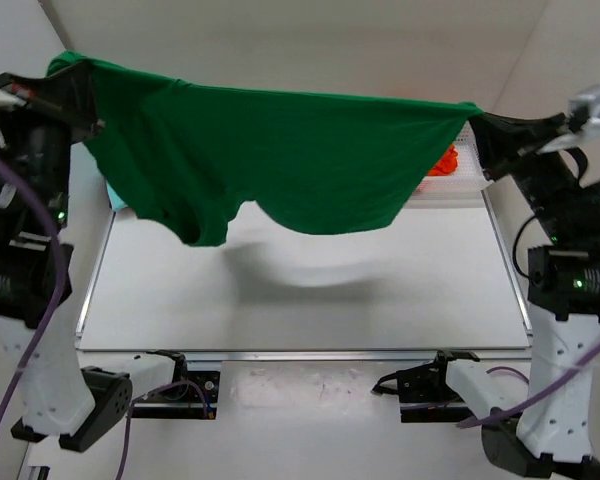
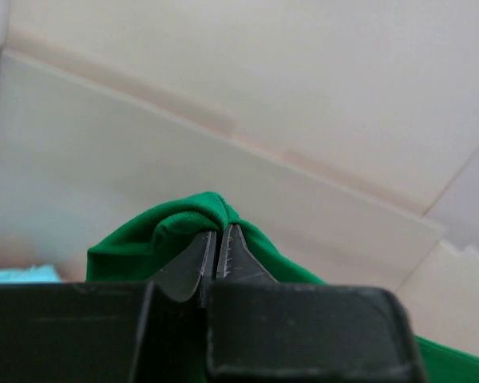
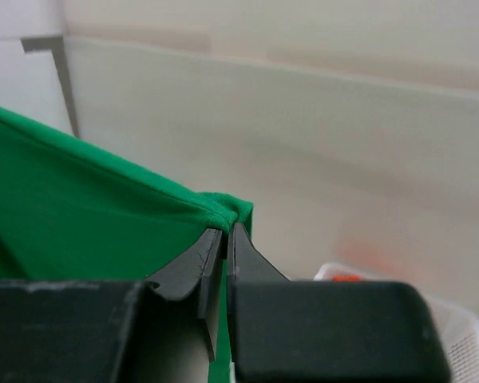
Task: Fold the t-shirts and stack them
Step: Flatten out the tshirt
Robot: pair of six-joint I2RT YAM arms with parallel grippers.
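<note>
Two sets of jaws pinched onto the dark green t-shirt (image 1: 300, 160), left jaws at upper left of the frame, right jaws at upper right, cloth stretched between, above the surface (image 1: 300, 300).

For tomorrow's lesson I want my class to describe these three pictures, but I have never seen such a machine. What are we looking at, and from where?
Two robot arms are bolted at the near edge of a pale table. The wide picture looks down from above and behind them; the other two come from a camera on each wrist. The left arm's fingers and the right arm's fingers are each shut on an edge of one dark green cloth t-shirt, stretched in the air between them. At the far right stands a white plastic mesh basket with bright orange cloth in it.
</note>
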